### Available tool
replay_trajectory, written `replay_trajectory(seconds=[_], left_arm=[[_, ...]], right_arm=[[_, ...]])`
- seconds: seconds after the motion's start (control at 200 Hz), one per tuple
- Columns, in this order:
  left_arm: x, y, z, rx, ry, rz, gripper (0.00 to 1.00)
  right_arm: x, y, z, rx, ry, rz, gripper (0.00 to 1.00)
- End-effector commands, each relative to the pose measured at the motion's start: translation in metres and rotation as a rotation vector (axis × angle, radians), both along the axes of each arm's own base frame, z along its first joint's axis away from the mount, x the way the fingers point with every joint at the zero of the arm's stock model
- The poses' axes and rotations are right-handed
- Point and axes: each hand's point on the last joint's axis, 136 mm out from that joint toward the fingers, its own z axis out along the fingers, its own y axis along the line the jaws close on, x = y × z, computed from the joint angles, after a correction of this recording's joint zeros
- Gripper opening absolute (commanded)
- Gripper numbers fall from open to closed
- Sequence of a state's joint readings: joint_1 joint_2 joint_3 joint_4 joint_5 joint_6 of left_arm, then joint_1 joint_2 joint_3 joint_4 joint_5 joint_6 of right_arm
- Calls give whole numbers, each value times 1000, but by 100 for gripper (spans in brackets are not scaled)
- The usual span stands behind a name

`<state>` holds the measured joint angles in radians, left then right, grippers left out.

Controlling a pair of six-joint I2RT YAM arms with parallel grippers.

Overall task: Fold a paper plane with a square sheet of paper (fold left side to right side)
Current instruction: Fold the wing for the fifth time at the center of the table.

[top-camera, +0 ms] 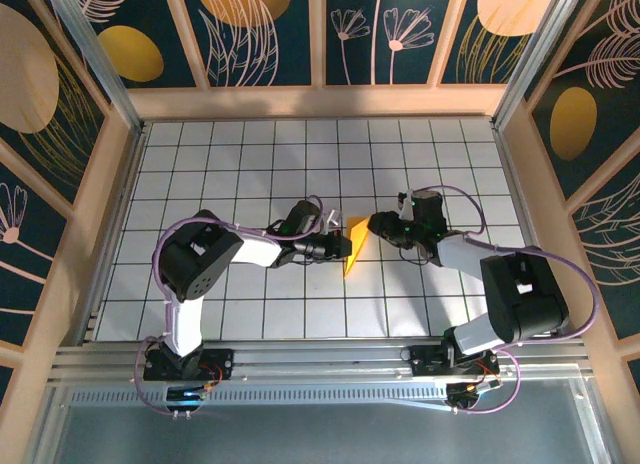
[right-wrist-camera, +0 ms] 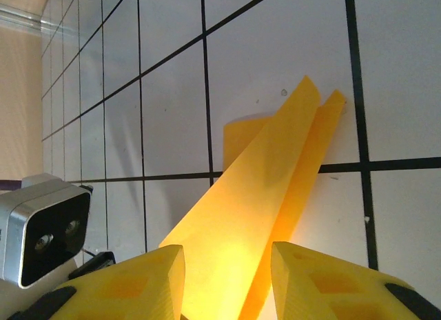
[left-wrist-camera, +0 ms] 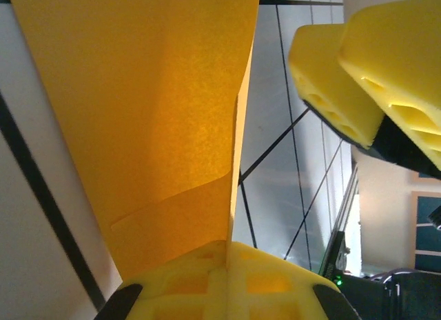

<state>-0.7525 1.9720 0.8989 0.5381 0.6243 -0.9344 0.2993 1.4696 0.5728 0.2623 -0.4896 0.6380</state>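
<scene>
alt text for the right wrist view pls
A folded orange-yellow paper runs from between the right hand's two parted yellow foam fingers up to a narrow double tip at upper right. Under it is a white tiled table with black grid lines. A grey camera sits at lower left.

The left arm (top-camera: 200, 264) and right arm (top-camera: 520, 294) are black at the joints, with white link shells. A lilac cable (top-camera: 590, 284) loops back from each pincer. The left gripper (top-camera: 340, 246) and right gripper (top-camera: 375, 224) carry yellow foam pads (right-wrist-camera: 324, 278) with square recesses on black backing. Behind the left pincer sits a silver two-lens camera (right-wrist-camera: 45, 227).
</scene>
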Motion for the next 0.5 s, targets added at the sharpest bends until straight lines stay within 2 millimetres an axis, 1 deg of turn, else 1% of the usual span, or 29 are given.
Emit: replay_trajectory(seconds=[0.0, 0.08, 0.496], left_arm=[[0, -4, 2, -62, 29, 3, 0], [0, -4, -2, -64, 54, 11, 0], [1, -5, -2, -112, 95, 36, 0]], right_arm=[[2, 2, -6, 4, 7, -26, 38], [1, 3, -10, 5, 21, -34, 38], [-5, 13, -28, 4, 81, -31, 39]])
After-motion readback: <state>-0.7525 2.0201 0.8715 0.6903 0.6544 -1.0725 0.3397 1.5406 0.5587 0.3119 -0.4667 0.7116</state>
